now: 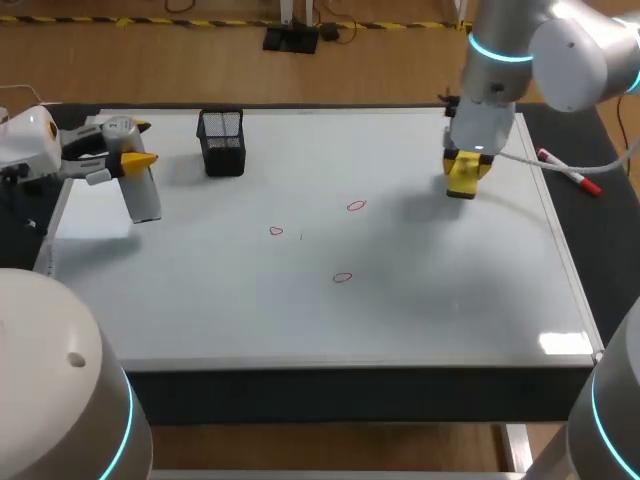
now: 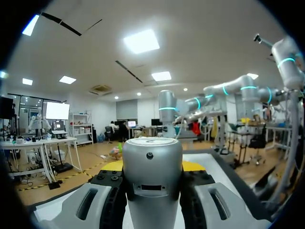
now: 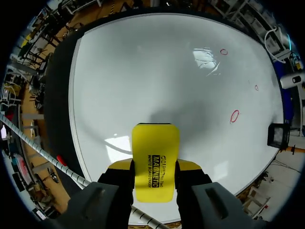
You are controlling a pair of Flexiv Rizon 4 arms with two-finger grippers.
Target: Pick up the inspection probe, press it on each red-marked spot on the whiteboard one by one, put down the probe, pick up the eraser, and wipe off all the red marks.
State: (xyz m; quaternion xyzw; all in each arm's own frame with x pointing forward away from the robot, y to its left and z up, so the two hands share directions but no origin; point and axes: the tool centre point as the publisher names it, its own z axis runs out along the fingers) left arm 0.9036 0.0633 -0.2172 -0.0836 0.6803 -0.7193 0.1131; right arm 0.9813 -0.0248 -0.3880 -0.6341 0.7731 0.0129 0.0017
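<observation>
1. Holding the yellow eraser (image 3: 156,143) in the right gripper (image 3: 155,165). Both yellow-tipped fingers press on its long sides, set no wider than the block. Most of the eraser sticks out ahead of the fingertips, over the far right part of the whiteboard (image 1: 420,310). Cannot tell whether it touches the board.
2. Clamping the inspection probe (image 1: 145,195) in the left gripper (image 1: 137,143) by the whiteboard's left edge. Fingers close on its rounded silver head from two sides, with the grey handle hanging below them toward the board.
3. Lying ahead of the right gripper: three red marks (image 3: 234,116), small ovals drawn on the board. Nearest one is off to one side of the eraser's line, with bare white board between. Second mark (image 3: 256,88) and third mark (image 3: 224,51) lie farther out, all well apart from the eraser.
4. Standing upright just past the left gripper's fingertips: a black mesh pen holder (image 1: 222,142) on the board's far edge, between the two grippers but much closer to the left one.
5. Lying beside the right gripper, outside the whiteboard's frame: a red-and-white marker (image 1: 570,172) on the black table (image 1: 600,260). A white cable (image 1: 545,160) runs from the gripper's side out over it.
6. Showing a glossy white surface in a pale frame, with ceiling light reflected on it and a soft shadow beside the eraser.
7. Bearing three lines of black print along the eraser's yellow face, between the fingers.
</observation>
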